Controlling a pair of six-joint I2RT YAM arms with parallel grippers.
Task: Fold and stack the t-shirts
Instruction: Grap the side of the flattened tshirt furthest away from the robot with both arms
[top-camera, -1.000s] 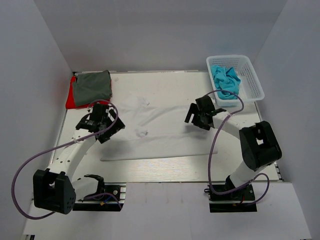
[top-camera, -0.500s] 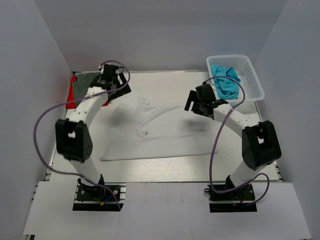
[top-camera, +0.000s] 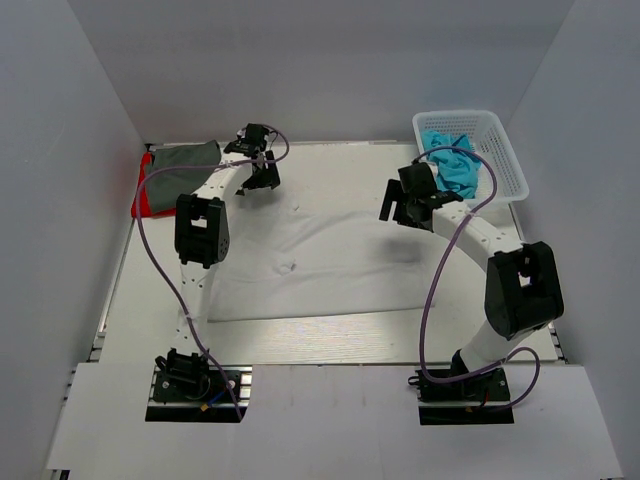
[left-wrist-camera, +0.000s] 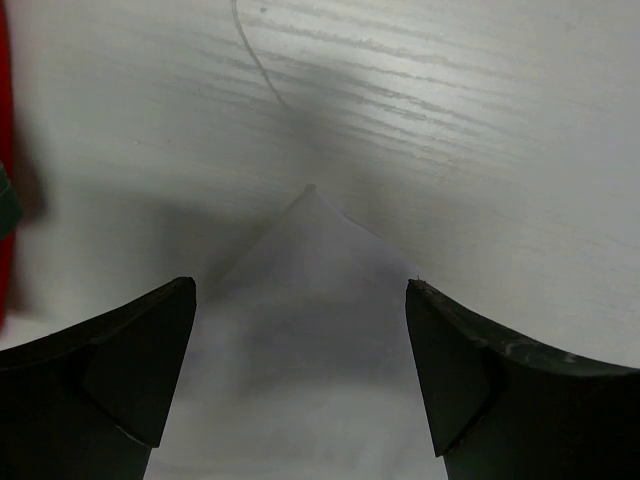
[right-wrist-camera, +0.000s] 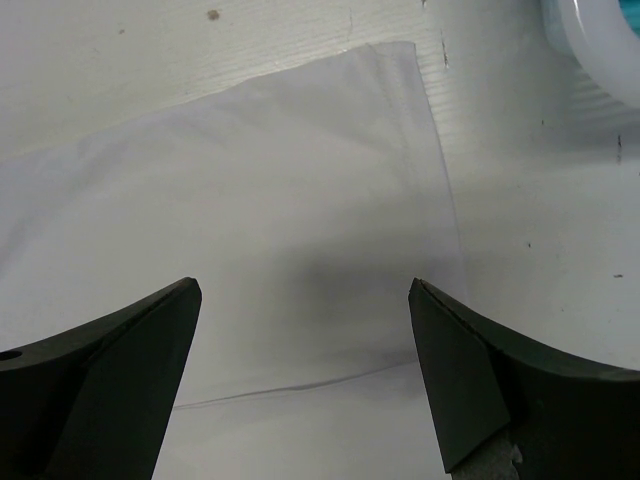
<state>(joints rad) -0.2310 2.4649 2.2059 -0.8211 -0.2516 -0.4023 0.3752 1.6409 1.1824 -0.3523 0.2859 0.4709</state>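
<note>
Enclosure: plain pale walls (top-camera: 300, 70) on three sides, with a light wood-grain worktop (top-camera: 330, 335) that is bare and flat around the cloth. The white t-shirt (top-camera: 320, 265) is spread flat mid-worktop with its long axis running left to right. Both far corners reach toward the back wall, one under each arm. At far left the dark grey t-shirt (top-camera: 185, 163) lies folded on the red t-shirt (top-camera: 142, 198). At far right the turquoise t-shirts (top-camera: 452, 165) are bunched in the basket (top-camera: 505, 165). The left pincer (top-camera: 258, 168) has its jaws wide apart and holds nothing. Its wrist view shows the far-left shirt corner (left-wrist-camera: 310, 290) lying between the fingers (left-wrist-camera: 130, 370), tip pointing ahead. The right pincer (top-camera: 405, 210) is likewise spread and empty. The hemmed far-right corner (right-wrist-camera: 395, 70) lies ahead of it and a little to the right, just short of the basket rim (right-wrist-camera: 600, 50). Each arm is nearer its own corner. Judgement: a paired corner pinch comes next — whether either pincer touches the cloth yet cannot be told.
</note>
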